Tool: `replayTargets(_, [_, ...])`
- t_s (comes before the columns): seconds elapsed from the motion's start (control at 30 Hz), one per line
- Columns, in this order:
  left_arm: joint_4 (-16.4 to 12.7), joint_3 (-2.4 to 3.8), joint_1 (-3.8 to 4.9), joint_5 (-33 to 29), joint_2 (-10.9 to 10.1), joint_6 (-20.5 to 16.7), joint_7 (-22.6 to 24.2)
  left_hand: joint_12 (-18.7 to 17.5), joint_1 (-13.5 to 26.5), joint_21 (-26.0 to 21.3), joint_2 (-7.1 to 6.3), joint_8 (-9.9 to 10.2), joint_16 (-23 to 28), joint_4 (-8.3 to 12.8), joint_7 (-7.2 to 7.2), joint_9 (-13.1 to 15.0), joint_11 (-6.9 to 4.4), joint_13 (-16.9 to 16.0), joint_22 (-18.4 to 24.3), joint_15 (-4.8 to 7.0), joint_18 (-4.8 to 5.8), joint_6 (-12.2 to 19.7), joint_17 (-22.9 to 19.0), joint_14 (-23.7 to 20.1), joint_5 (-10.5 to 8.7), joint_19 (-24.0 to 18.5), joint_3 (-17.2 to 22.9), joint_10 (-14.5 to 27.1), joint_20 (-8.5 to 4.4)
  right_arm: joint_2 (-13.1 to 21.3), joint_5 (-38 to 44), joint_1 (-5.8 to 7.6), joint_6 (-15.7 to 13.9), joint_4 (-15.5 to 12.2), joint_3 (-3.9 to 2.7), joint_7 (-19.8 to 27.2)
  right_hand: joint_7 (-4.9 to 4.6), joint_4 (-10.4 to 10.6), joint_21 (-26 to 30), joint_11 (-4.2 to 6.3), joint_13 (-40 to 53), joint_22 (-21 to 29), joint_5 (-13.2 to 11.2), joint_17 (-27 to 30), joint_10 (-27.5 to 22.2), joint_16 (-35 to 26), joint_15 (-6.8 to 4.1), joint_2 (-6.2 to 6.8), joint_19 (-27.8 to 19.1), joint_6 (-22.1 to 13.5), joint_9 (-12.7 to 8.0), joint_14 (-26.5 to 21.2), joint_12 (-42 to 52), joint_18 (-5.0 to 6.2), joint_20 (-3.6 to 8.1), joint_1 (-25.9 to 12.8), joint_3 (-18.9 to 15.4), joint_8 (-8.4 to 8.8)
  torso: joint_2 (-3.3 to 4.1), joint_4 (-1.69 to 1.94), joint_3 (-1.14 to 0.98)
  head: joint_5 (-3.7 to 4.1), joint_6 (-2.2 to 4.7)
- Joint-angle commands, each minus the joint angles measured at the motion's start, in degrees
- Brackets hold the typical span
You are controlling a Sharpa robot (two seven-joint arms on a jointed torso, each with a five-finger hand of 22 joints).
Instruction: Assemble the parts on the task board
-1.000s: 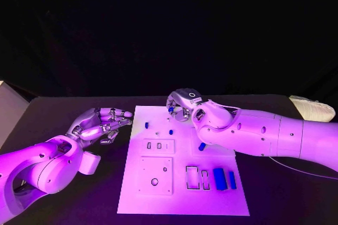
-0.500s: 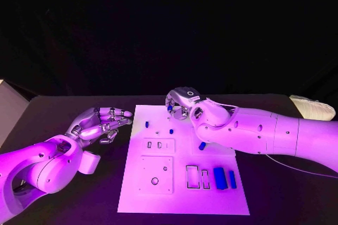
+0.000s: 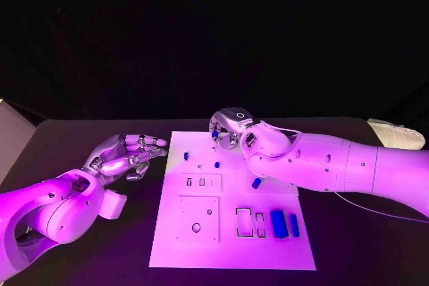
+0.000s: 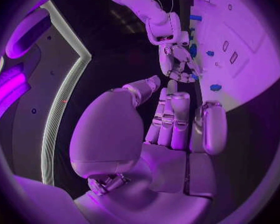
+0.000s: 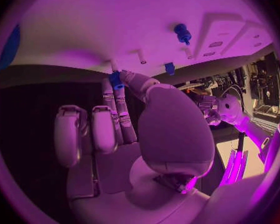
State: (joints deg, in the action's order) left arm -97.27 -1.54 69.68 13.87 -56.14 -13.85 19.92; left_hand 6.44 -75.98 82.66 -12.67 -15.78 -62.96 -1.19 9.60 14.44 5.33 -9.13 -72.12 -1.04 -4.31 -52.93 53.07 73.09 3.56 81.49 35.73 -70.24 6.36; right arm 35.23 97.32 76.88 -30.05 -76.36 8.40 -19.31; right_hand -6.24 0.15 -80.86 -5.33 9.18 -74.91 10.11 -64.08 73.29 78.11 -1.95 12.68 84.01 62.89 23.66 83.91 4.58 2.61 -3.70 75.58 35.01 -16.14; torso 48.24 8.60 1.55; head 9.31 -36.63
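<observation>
**Right hand carries small blue part over board's far end**

Small blue part [image 5: 115,79] pinched at right hand [image 3: 230,129] fingertips above task board [image 3: 232,249], likely for insertion. Left hand [image 3: 125,157] idles beside the board, fingers loosely curled, empty.

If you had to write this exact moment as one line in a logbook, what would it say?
right hand: pinches small blue part over far edge of white task board | left hand: holds nothing, beside board | two blue bars: lying near slots
</observation>
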Motion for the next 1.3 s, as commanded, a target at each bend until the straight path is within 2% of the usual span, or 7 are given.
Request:
replayTargets(0.03, [-0.04, 0.04, 0.09, -0.26, 0.12, 0.97, 0.21, 0.35, -0.04, -0.26, 0.73, 0.22, 0.31, 0.46, -0.06, 0.07, 0.00, -0.07, 0.08, -0.03, 0.73, 0.36, 0.06, -0.46, -0.37, -0.48, 0.02, 0.57, 0.05, 0.38, 0.11, -0.39, 3.33, 0.29, 0.30, -0.54, 0.01, 0.15, -0.28, 3.20, 0.10, -1.70, 0.08, 0.07, 3.31, 0.32, -0.37, -1.51, 1.23, 0.29, 0.09, 1.65, 0.17, 0.20, 0.18, 0.82, 0.18, -0.26, -0.01, -0.02, -0.05, 0.04, -0.18])
replayTargets(0.27, [0.09, 0.04, 0.09, -0.27, 0.20, 1.01, 0.21, 0.42, -0.05, -0.26, 0.77, 0.22, 0.38, 0.54, -0.07, 0.15, 0.00, -0.20, 0.09, -0.03, 0.72, 0.38, 0.11, -0.54, -0.38, -0.53, 0.03, 0.63, 0.07, 0.92, 0.70, -0.51, 2.40, -0.55, 0.31, -0.81, 0.04, 0.21, -0.25, 3.22, 0.16, -1.68, 0.01, 0.08, 3.30, 0.34, -0.37, -1.51, 1.21, 0.23, 0.19, 1.63, 0.10, 0.21, 0.17, 0.71, 0.19, -0.26, 0.02, -0.03, -0.12, -0.02, -0.17])
replayTargets(0.57, [0.36, 0.04, 0.09, -0.27, 0.34, 1.05, 0.22, 0.42, -0.05, -0.26, 0.77, 0.22, 0.38, 0.54, -0.07, 0.15, 0.00, -0.20, 0.09, -0.03, 0.72, 0.38, 0.11, -0.54, -0.38, -0.53, 0.03, 0.63, 0.07, 1.35, 1.18, -0.58, 1.30, -1.36, 0.31, -1.08, 0.04, 0.21, -0.25, 3.22, 0.16, -1.68, 0.01, 0.08, 3.30, 0.34, -0.37, -1.51, 1.21, 0.23, 0.19, 1.63, 0.10, 0.21, 0.17, 0.71, 0.19, -0.26, 0.00, 0.10, -0.01, -0.06, -0.34])
replayTargets(0.73, [0.40, 0.04, 0.09, -0.27, 0.39, 1.08, 0.23, 0.44, -0.08, -0.25, 0.80, 0.22, 0.35, 0.58, -0.08, 0.17, -0.01, -0.23, 0.06, -0.03, 0.72, 0.38, 0.19, -0.53, -0.38, -0.52, 0.05, 0.65, 0.07, 1.33, 1.21, -0.61, 1.27, -1.50, 0.31, -0.95, 0.06, 0.19, -0.27, 3.23, 0.20, -1.72, 0.02, 0.05, 3.28, 0.36, -0.38, -1.47, 1.22, 0.20, 0.24, 1.63, 0.07, 0.20, 0.17, 0.70, 0.20, -0.26, 0.02, 0.06, 0.01, 0.05, -0.12])
replayTargets(0.93, [0.43, 0.04, 0.08, -0.27, 0.41, 1.09, 0.22, 0.44, -0.08, -0.25, 0.80, 0.22, 0.35, 0.58, -0.08, 0.17, -0.01, -0.23, 0.06, -0.03, 0.72, 0.38, 0.19, -0.53, -0.38, -0.52, 0.05, 0.65, 0.07, 1.33, 1.13, -0.64, 1.42, -1.70, 0.31, -0.78, 0.06, 0.20, -0.26, 3.22, 0.23, -1.71, -0.03, 0.08, 3.27, 0.36, -0.38, -1.38, 1.21, 0.16, 0.29, 1.62, 0.03, 0.21, 0.17, 0.62, 0.17, -0.25, 0.04, 0.07, 0.01, -0.16, -0.19])
replayTargets(1.1, [0.47, 0.04, 0.08, -0.27, 0.42, 1.10, 0.21, 0.44, -0.08, -0.25, 0.80, 0.22, 0.35, 0.58, -0.08, 0.17, -0.01, -0.23, 0.06, -0.03, 0.72, 0.38, 0.19, -0.53, -0.38, -0.52, 0.05, 0.65, 0.07, 1.32, 1.07, -0.66, 1.80, -1.65, 0.31, -0.73, 0.06, 0.26, -0.21, 3.21, 0.28, -1.65, -0.11, 0.24, 3.26, 0.30, -0.37, -1.25, 1.18, 0.09, 0.34, 1.59, -0.02, 0.22, 0.16, 0.47, 0.11, -0.23, 0.02, 0.11, 0.09, -0.10, -0.28])
replayTargets(1.3, [0.54, 0.04, 0.08, -0.27, 0.43, 1.13, 0.20, 0.44, -0.08, -0.25, 0.80, 0.22, 0.35, 0.58, -0.08, 0.17, -0.01, -0.23, 0.06, -0.03, 0.72, 0.38, 0.19, -0.53, -0.38, -0.52, 0.05, 0.65, 0.07, 1.35, 1.08, -0.68, 2.07, -1.76, 0.31, -0.76, 0.06, 0.26, -0.21, 3.21, 0.28, -1.65, -0.11, 0.24, 3.26, 0.30, -0.37, -1.25, 1.18, 0.09, 0.34, 1.59, -0.02, 0.22, 0.16, 0.47, 0.11, -0.23, 0.05, 0.11, 0.03, -0.32, -0.32])
